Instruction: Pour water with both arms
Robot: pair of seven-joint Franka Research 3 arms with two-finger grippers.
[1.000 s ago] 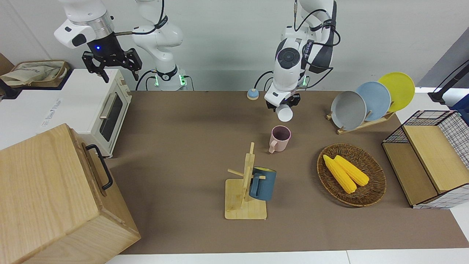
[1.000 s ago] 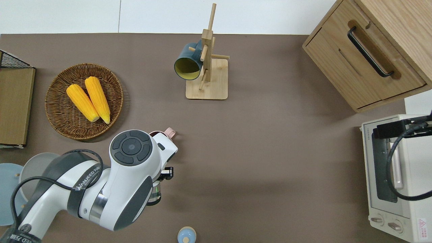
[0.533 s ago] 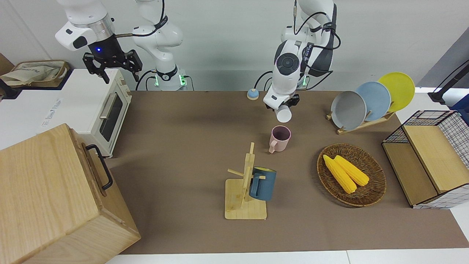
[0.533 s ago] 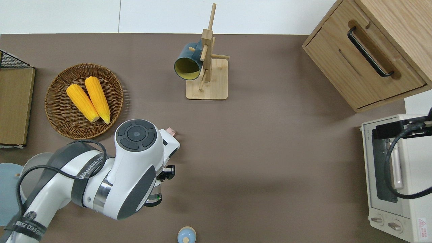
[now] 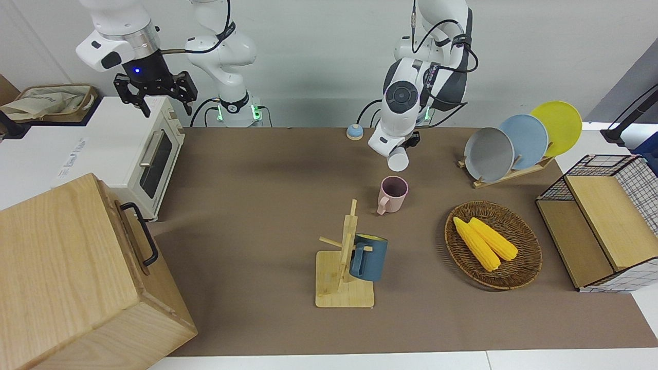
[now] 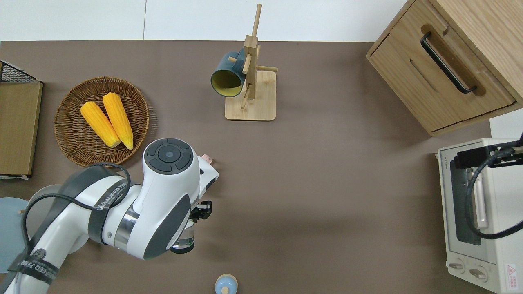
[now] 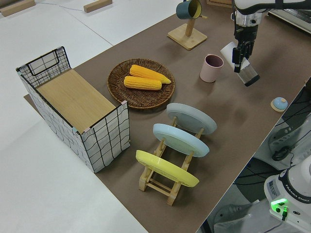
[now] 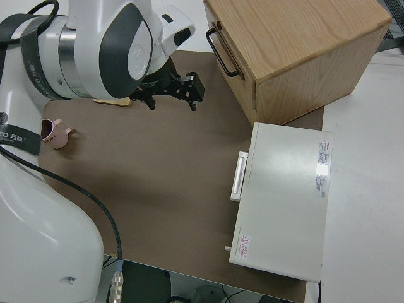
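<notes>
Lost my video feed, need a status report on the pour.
Left gripper shut on white-and-clear bottle, tilted beside pink mug. Right gripper open, parked. Pink mug upright on table, nothing blocking it.

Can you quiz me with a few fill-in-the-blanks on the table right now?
1. The left gripper holds a tilted white ____.
2. The pink mug stands ____ on the brown table.
3. The round woven basket holds two ears of ____.
4. The dark blue mug hangs on the wooden ____.

Missing: bottle; upright; corn; rack
</notes>
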